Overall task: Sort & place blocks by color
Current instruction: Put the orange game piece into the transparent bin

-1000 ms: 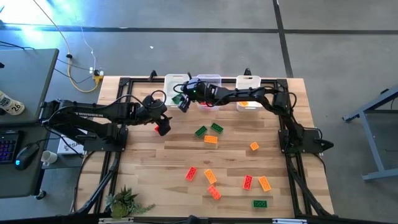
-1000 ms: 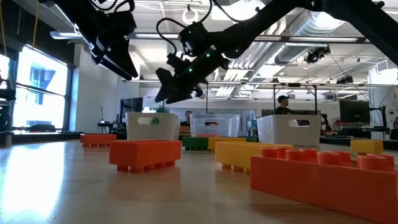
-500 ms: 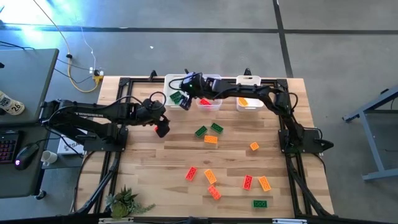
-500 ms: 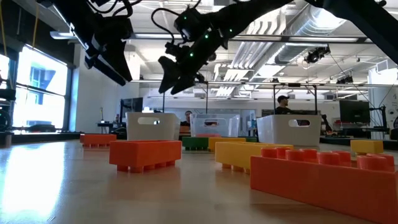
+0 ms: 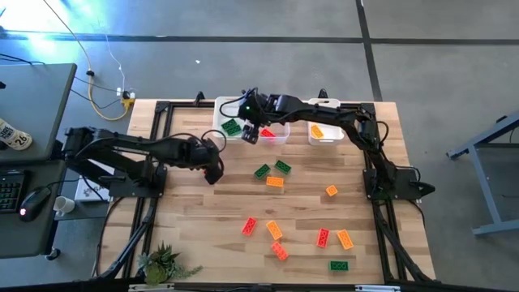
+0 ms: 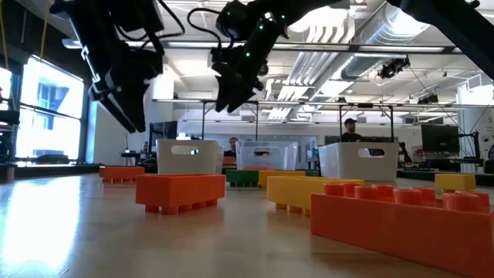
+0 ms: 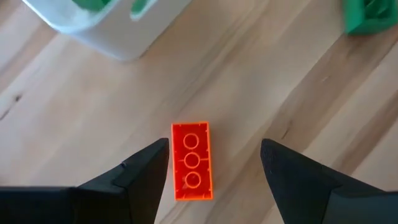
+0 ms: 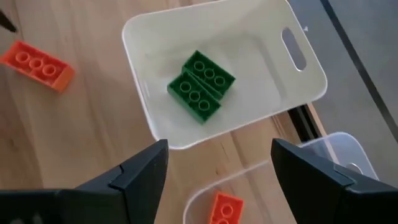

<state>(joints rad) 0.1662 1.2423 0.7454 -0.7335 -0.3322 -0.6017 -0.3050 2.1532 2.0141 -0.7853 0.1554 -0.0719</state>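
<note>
My left gripper (image 5: 212,172) (image 7: 214,168) hangs open well above the table, pointing steeply down. A red block (image 7: 191,162) lies flat on the wood below its fingers, untouched. My right gripper (image 5: 250,134) (image 8: 217,174) is open and holds nothing. It hovers over the gap between the left bin (image 5: 223,113) and the middle bin (image 5: 280,138). Two green blocks (image 8: 199,87) lie in the left bin, a red one (image 5: 268,132) in the middle bin, and an orange one (image 5: 318,132) in the right bin (image 5: 324,104).
Loose blocks lie across the table's middle and near right: two green (image 5: 261,171) (image 5: 282,166) and an orange (image 5: 275,182) close to my left gripper, with several red, orange and green ones nearer the front (image 5: 323,237). A small plant (image 5: 162,264) stands at the near left corner.
My left gripper has come down toward the red block and tipped more steeply downward. My right gripper has risen from the left bin, tipped, and drifted a little toward the middle bin.
</note>
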